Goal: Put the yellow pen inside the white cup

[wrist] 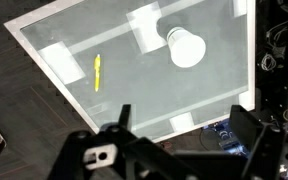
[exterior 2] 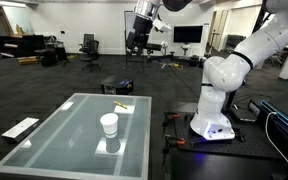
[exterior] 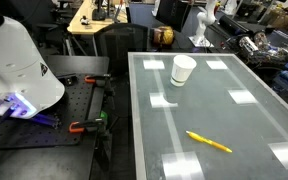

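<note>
The yellow pen [exterior: 209, 142] lies flat on the glass table [exterior: 254, 75], about a cup's height or two away from the white cup [exterior: 183, 69], which stands upright. Both exterior views show them: pen [exterior 2: 121, 105], cup [exterior 2: 109, 124]. My gripper [exterior 2: 137, 42] hangs high above the table's far end, well clear of both. In the wrist view I look down on the pen [wrist: 97, 72] and the cup [wrist: 186, 47]. My gripper's [wrist: 184, 135] dark fingers frame the bottom of that view, spread apart with nothing between them.
The robot base [exterior 2: 214, 105] stands on a black board [exterior: 44, 130] beside the table, with orange-handled clamps [exterior: 81, 126] at the board's edge. A white flat object [exterior 2: 21, 127] lies on the floor beside the table. Desks and chairs stand farther back.
</note>
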Tool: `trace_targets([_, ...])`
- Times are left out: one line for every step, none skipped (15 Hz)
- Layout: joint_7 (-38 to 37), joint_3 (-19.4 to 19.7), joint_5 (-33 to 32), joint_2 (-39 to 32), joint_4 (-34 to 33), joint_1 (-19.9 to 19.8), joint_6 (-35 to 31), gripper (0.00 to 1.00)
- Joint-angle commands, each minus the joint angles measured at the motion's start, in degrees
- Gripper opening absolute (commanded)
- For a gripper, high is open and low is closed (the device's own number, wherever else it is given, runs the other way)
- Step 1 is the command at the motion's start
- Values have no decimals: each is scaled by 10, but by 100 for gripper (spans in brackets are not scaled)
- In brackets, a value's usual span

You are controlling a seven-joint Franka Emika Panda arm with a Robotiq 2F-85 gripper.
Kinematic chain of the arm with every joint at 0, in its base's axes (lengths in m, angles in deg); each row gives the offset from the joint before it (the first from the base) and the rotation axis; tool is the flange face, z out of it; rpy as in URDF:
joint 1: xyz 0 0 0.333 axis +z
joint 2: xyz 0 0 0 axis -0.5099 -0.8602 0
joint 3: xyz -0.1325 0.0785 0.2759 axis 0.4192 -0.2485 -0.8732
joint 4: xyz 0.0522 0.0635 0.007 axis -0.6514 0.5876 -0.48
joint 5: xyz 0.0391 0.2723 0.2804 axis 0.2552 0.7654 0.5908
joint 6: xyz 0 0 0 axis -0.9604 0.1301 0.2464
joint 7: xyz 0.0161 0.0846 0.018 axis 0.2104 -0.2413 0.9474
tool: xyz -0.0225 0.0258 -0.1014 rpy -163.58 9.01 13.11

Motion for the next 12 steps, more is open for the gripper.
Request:
trace_targets([54, 32, -28, -51, -27, -15, -5, 100])
trace_targets([66, 40, -34, -61, -29, -16, -6, 100])
trace_targets([76, 46, -37, -70, -31, -16, -8, 100])
trace_targets([86, 52, -41, -81, -33, -15, -10, 100])
trace_targets([94, 57, -43, -91, -32, -15, -19, 100])
trace_targets([100, 60, -44, -99, -31, -15, -27, 100])
trace_targets([103, 62, -49, -108, -27, -18, -46, 100])
trace_targets([107, 64, -54, -118, -24, -20, -65, 100])
trace_targets([107, 64, -59, -129, -21, -23, -84, 100])
trace_targets([103, 63, -67, -142, -17, -27, -109, 100])
trace_targets([99, 63, -77, -154, -14, -30, -131, 100])
trace_targets([94, 61, -86, -168, -10, -34, -155, 100])
